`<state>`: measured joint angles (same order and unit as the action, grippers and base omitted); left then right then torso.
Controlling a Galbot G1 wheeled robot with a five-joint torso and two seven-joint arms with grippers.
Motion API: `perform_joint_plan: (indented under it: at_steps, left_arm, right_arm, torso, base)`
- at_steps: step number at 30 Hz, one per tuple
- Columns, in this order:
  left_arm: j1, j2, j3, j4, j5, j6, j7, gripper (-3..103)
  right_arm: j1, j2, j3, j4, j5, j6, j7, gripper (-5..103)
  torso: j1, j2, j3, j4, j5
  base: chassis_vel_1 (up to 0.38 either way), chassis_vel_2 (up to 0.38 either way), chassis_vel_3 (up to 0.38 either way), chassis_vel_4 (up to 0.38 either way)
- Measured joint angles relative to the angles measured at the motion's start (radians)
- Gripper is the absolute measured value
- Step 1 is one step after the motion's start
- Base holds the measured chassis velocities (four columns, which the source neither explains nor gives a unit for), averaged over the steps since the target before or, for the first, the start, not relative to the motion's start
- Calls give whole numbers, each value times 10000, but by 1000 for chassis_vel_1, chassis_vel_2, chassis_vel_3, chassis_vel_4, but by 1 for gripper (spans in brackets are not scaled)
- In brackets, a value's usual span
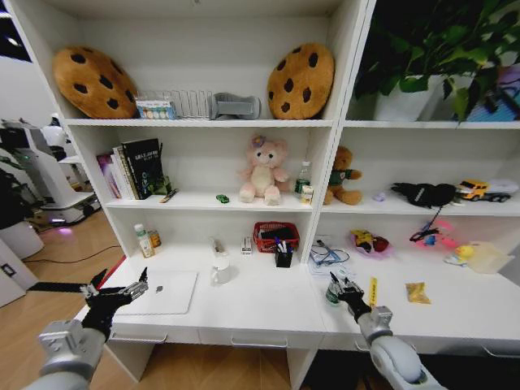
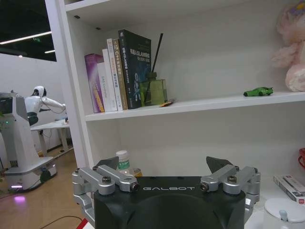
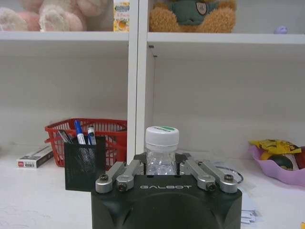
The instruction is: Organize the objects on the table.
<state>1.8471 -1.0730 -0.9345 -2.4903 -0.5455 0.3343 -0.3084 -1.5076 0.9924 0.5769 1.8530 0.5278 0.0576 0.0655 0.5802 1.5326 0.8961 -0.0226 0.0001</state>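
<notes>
A long white table joins a white shelving unit. The right gripper sits low over the table's middle, its jaws clenched around a small clear jar with a white, green-topped cap. The left gripper hovers released, fingers spread, just beside the closed silver laptop at the table's left end. Blue and dark pens stand in a black mesh cup before a red basket, apparently touching it.

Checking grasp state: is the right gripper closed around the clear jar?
Yes, the right gripper has its fingers against the jar.
</notes>
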Motion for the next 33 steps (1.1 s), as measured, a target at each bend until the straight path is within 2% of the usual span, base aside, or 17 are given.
perform_joint_plan:
  at_steps: [5,9,10,12,13,15,16,17,18,19,21,22,29,30,31,33]
  left_arm:
    - [0,0,0,0,0,-1,0,100]
    - [0,0,1,0,0,-1,0,100]
    - [0,0,1,0,0,-1,0,100]
    - [0,0,0,0,0,-1,-1,100]
    - [0,0,0,0,0,-1,-1,100]
    - [0,0,0,0,0,-1,-1,100]
    - [0,0,0,0,0,-1,-1,100]
    - [0,0,1,0,1,-2,-1,100]
    - [0,0,1,0,1,-2,-1,100]
    - [0,0,1,0,0,-1,0,100]
    - [0,0,1,0,0,-1,-1,100]
    - [0,0,0,0,0,-1,0,100]
    - [0,0,1,0,0,-1,1,100]
    - [0,0,1,0,0,-1,0,100]
    - [0,0,1,0,0,-1,0,100]
    - [0,0,1,0,0,-1,0,100]
  right_arm:
    - [-918,0,517,1067,91,-23,233,27]
    - [-2969,428,1423,2789,35,166,311,27]
    - [-2969,428,1423,2789,35,166,311,27]
    - [-4281,950,2062,3340,-422,865,40,27]
    - [-4281,950,2062,3340,-422,865,40,27]
    - [-5873,1684,2638,3443,-1476,2195,-336,27]
    - [-5873,1684,2638,3443,-1476,2195,-336,27]
    - [-6517,2033,2816,3090,-2648,3312,-371,27]
    - [-6517,2033,2816,3090,-2648,3312,-371,27]
    - [-6742,2255,2864,2639,-3467,4112,-333,27]
    - [-6791,2325,2869,2466,-3719,4375,-317,27]
    - [-6870,2408,2859,2177,-4036,4751,-278,27]
    - [-7093,2472,2652,1202,-4391,5628,-221,27]
    - [-7136,2450,2543,695,-4458,5963,-240,27]
    - [-7136,2450,2543,695,-4458,5963,-240,27]
    - [-6725,2430,2270,-849,-4650,6563,-306,27]
  torso:
    - [1,0,-1,2,-2]
    - [0,1,-1,0,-1]
    - [0,1,-1,0,-1]
    - [-1,2,-2,-1,-5]
    - [-1,2,-2,-1,-5]
    - [-1,3,-2,-3,-2]
    - [-1,3,-2,-3,-2]
    - [-2,4,-3,-2,-7]
    - [-2,4,-3,-2,-7]
    - [-2,3,-2,-3,-6]
    - [-3,3,-2,-3,2]
    - [-3,3,-2,-2,4]
    - [-2,3,-1,0,0]
    - [-2,3,0,-1,-1]
    - [-2,3,0,-1,-1]
    - [-3,2,0,-2,-2]
  base:
    - [0,0,0,0]
    - [0,0,0,0]
    - [0,0,0,0]
    - [0,0,0,0]
    - [0,0,0,0]
    - [0,0,0,0]
    - [0,0,0,0]
    - [0,0,0,0]
    - [0,0,0,0]
    - [0,0,0,0]
    - [0,0,0,0]
    - [0,0,0,0]
    - [0,0,0,0]
    - [0,0,0,0]
    - [0,0,0,0]
    - [0,0,0,0]
